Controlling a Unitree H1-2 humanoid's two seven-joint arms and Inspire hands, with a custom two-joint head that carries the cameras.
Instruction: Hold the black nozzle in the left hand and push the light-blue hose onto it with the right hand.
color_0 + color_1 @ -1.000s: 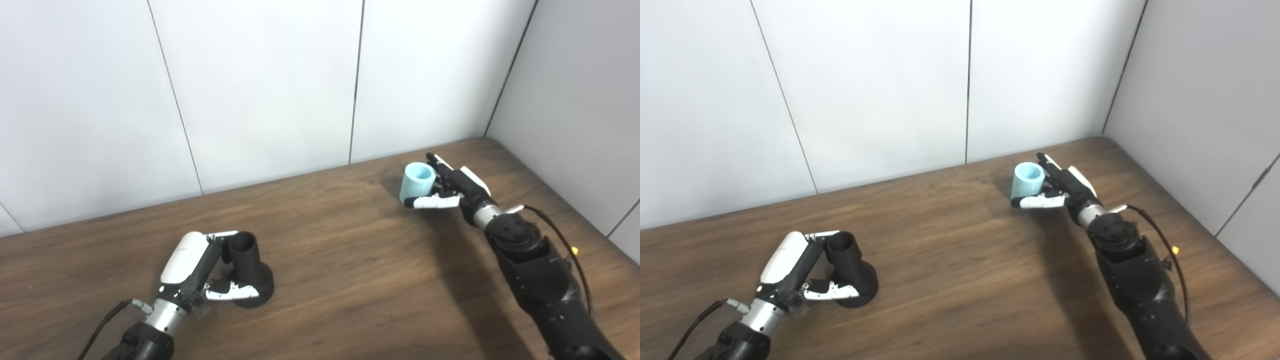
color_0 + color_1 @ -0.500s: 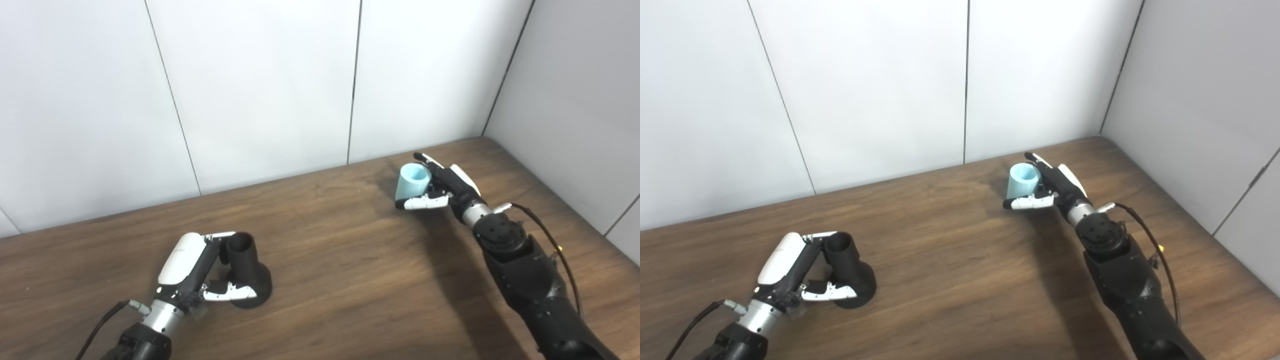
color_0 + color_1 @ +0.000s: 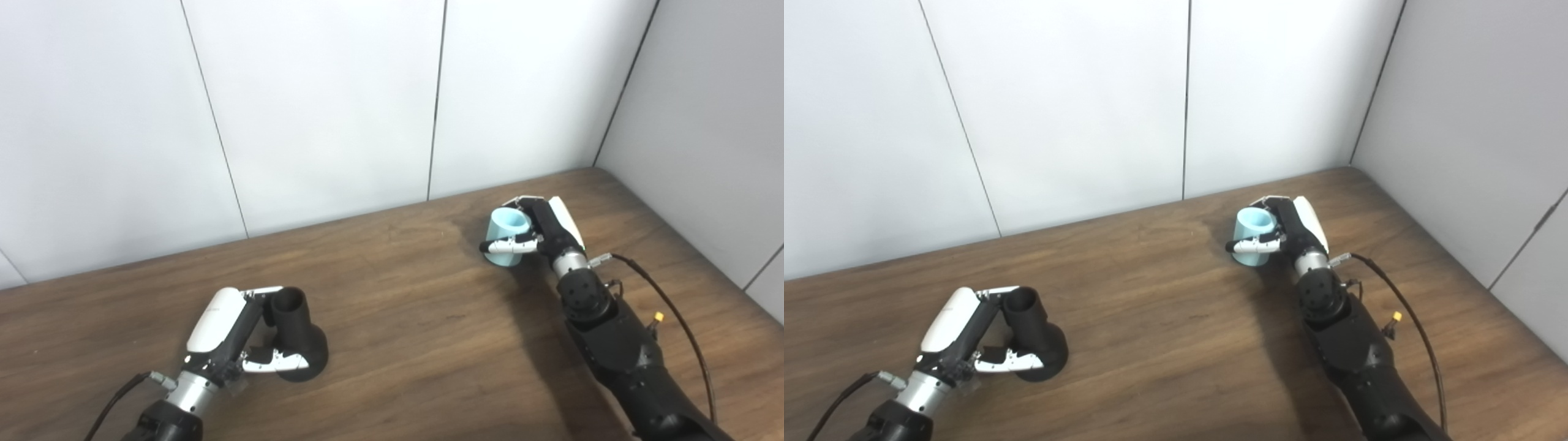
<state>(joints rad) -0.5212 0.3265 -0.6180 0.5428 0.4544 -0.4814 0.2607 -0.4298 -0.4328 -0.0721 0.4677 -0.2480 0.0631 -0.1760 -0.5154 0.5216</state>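
The black nozzle (image 3: 297, 334) stands upright on its flared base at the front left of the wooden table (image 3: 416, 318), open neck up. My left hand (image 3: 236, 337) is wrapped around it, fingers behind the neck and thumb across the base. At the back right, the short light-blue hose (image 3: 505, 236) is held in my right hand (image 3: 545, 229), with the fingers over its far side and the thumb across its front. Its open end faces up. The two pieces are far apart.
White wall panels (image 3: 318, 104) close off the back of the table, and a grey wall (image 3: 716, 122) runs along its right side. A thin black cable (image 3: 680, 318) with a yellow tag trails along my right forearm.
My right hand has turned and drawn slightly toward me with the hose, its fingers closing tighter over it. My left hand and the nozzle have shifted a little to the left.
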